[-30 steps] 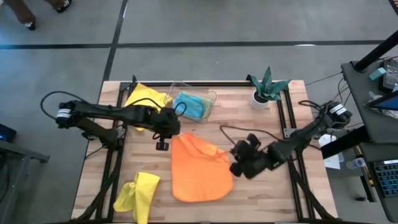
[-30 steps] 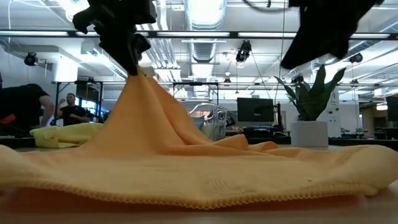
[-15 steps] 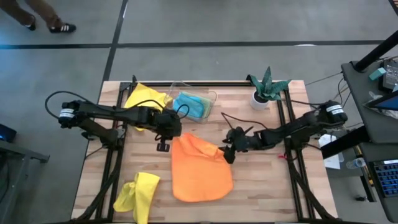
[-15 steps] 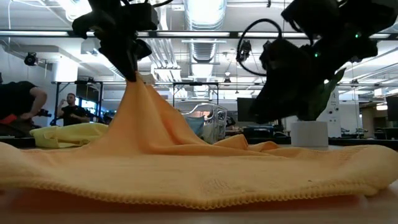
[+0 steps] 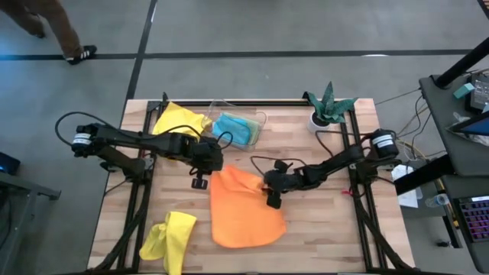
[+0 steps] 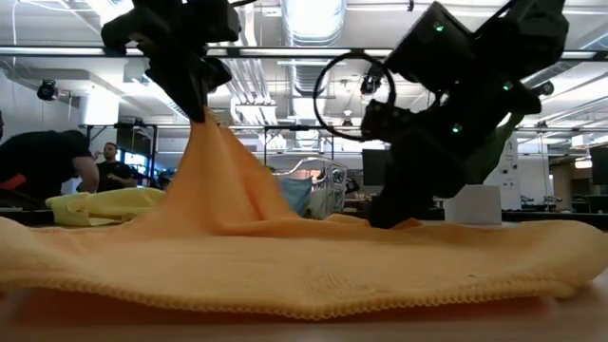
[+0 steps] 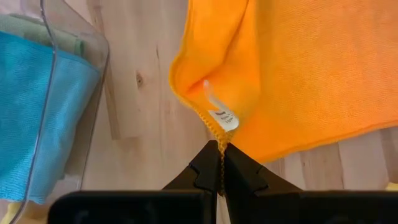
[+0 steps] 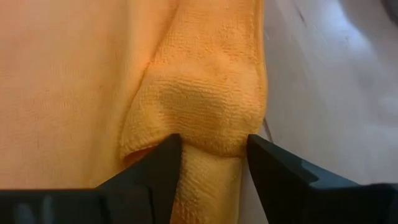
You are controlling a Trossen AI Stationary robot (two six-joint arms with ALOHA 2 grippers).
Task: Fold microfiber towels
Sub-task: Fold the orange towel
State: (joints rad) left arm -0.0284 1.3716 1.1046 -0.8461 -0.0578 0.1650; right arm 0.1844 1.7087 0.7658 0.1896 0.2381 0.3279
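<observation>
The orange towel (image 5: 244, 210) lies spread on the middle of the table, with its far left corner raised into a peak (image 6: 204, 133). My left gripper (image 5: 200, 179) is shut on that corner, above the table. My right gripper (image 5: 271, 200) is low at the towel's far right part and open. Its fingers (image 8: 155, 168) stand on either side of a bunched hump of the cloth (image 8: 205, 118). One yellow towel (image 5: 179, 122) lies at the far left. Another yellow towel (image 5: 170, 238) lies crumpled at the near left. My left gripper pinches the orange towel's hemmed corner edge (image 7: 215, 135) between its two fingers, right below the white label (image 7: 222, 116). The fingers come from above, slanting down. The corner is lifted, and the cloth falls from it in a tent (image 6: 228, 180) to the table. My right gripper has cloth filling the gap between its fingers; whether they touch it, I cannot tell.
A clear plastic tray (image 5: 258, 119) at the far middle holds a turquoise towel (image 5: 233, 128), with a green towel (image 7: 37, 31) under it. A potted plant (image 5: 328, 107) stands at the far right. Bare wood lies right of the orange towel. People are in the room behind.
My right gripper has swung toward the table's left and come down, with its wrist rolling, from beside the towel's right edge onto the towel's far right part. The left gripper has kept the corner lifted in place. The towel's peak is unchanged.
</observation>
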